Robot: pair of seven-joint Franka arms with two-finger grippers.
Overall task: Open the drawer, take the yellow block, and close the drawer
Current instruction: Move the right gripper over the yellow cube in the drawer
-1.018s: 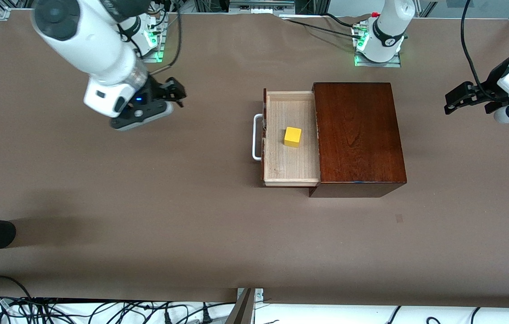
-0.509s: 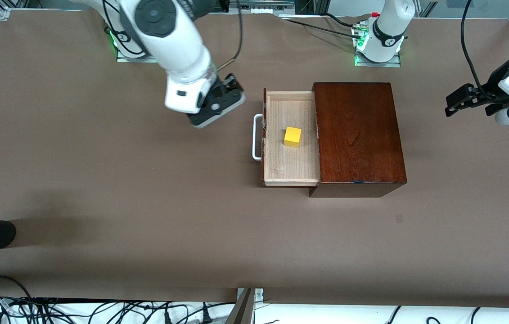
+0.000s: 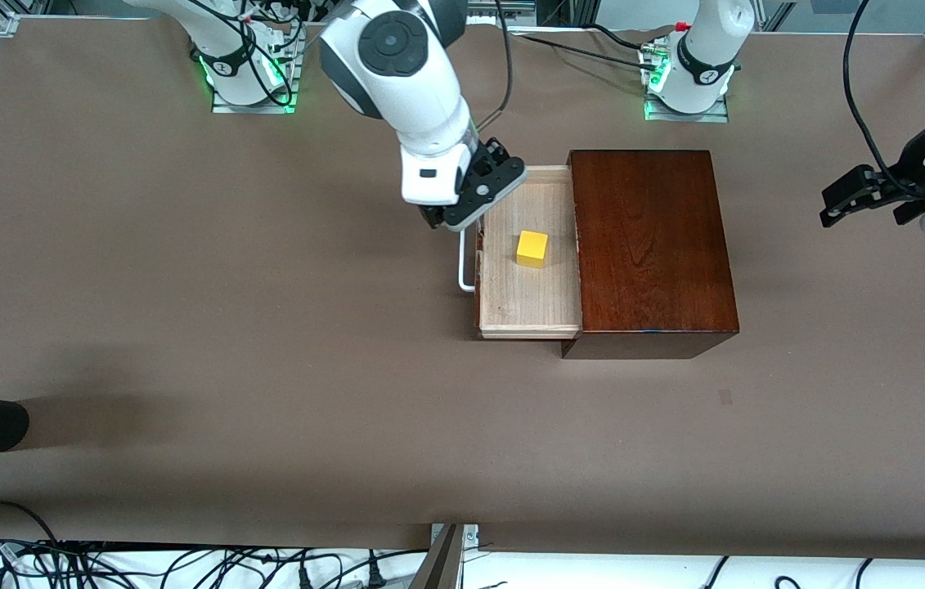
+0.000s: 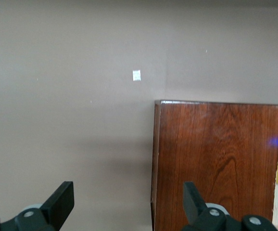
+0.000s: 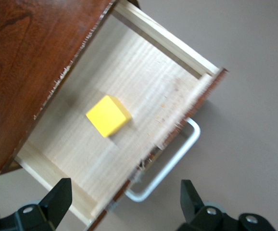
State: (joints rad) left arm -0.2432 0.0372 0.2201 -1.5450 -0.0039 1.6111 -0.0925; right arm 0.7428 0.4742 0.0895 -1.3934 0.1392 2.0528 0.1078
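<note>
Right tool [image 3: 470, 196], fingers apart, hovers over pale-wood drawer [image 3: 527, 298] holding smooth yellow block [image 3: 532, 249].

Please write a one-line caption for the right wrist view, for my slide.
Open right hand above the pulled-out drawer, where the yellow block lies on the pale wooden floor.

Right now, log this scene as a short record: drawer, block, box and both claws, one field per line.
drawer: pulled open from the box, white handle toward the right arm's end of the table
yellow block: lying on the drawer floor, not held
box: dark mahogany, on the brown table
right claw: open, empty, over the drawer's handle-side corner
left claw: open, empty, waiting over the table at the left arm's end
task stage: drawer open; block not yet taken
</note>
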